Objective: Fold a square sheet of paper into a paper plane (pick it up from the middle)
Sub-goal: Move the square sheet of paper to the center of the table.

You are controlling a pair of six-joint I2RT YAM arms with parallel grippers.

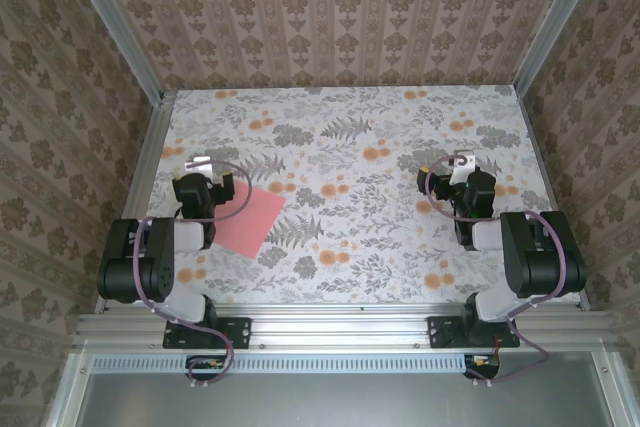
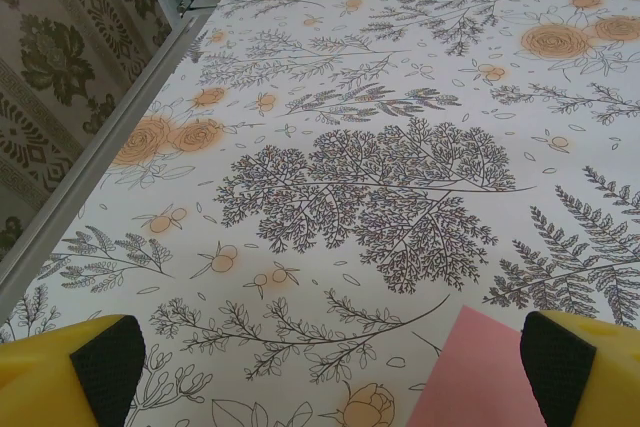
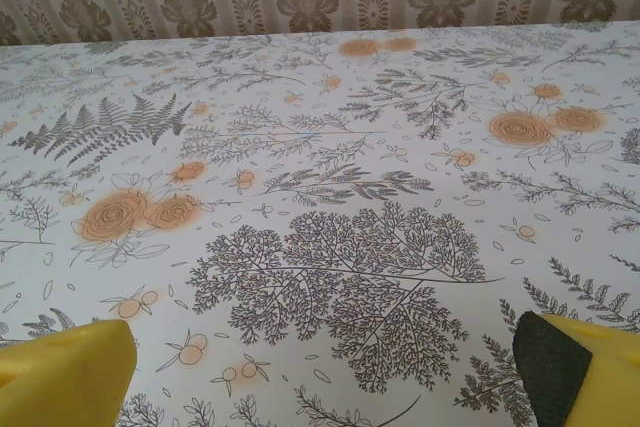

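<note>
The square sheet of paper (image 1: 250, 221) is salmon-pink and lies flat and unfolded on the floral table, turned like a diamond, just right of my left gripper (image 1: 205, 190). One corner of the sheet (image 2: 480, 372) shows in the left wrist view beside the right yellow finger (image 2: 585, 372). My left gripper (image 2: 325, 372) is open with bare table between its fingers. My right gripper (image 1: 463, 185) hovers at the right side of the table, far from the paper. In the right wrist view that gripper (image 3: 325, 372) is open over the printed pattern, holding nothing.
The table (image 1: 380, 237) carries a floral print and is walled by patterned panels. An aluminium rail (image 2: 90, 167) runs along the left edge close to the left gripper. Metal posts (image 1: 110, 17) stand at the back corners.
</note>
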